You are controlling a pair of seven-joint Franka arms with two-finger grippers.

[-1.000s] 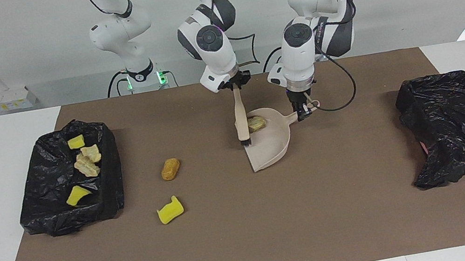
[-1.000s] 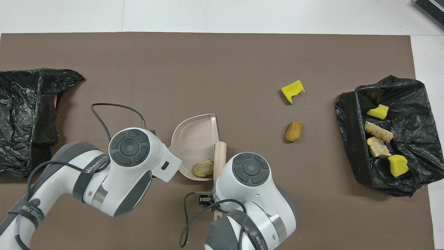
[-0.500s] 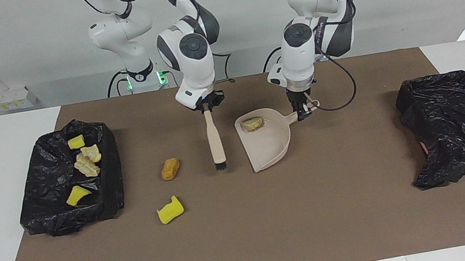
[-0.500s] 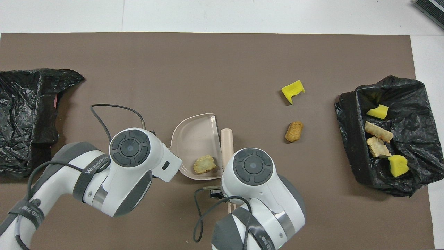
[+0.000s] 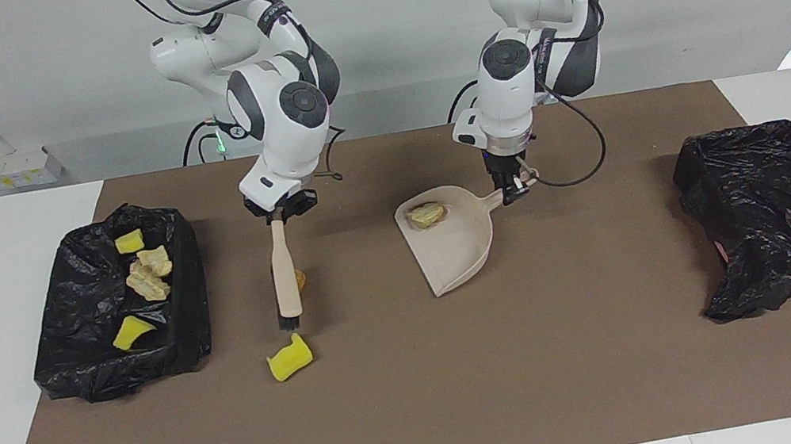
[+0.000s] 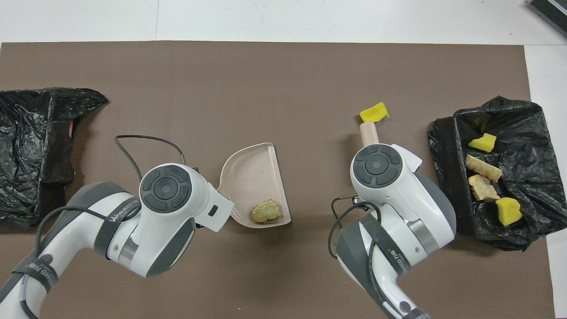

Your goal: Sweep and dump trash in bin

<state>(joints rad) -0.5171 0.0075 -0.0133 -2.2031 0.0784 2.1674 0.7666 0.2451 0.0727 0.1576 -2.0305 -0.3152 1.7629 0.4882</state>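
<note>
Littering mat: yellow sponge chunk [image 5: 290,358], notched, bright.

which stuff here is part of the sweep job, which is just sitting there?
In the job:
- brush, in right gripper
- dustpan, in left gripper, one pale lump in it
- yellow sponge chunk on the mat
- open bin holding four pieces, at the right arm's end

Just lying about:
- closed black bag, at the left arm's end

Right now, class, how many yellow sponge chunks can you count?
3 sponge chunks: two in the bin at the right arm's end, one on the mat near the brush's bristles. Folds may hide more.
</note>
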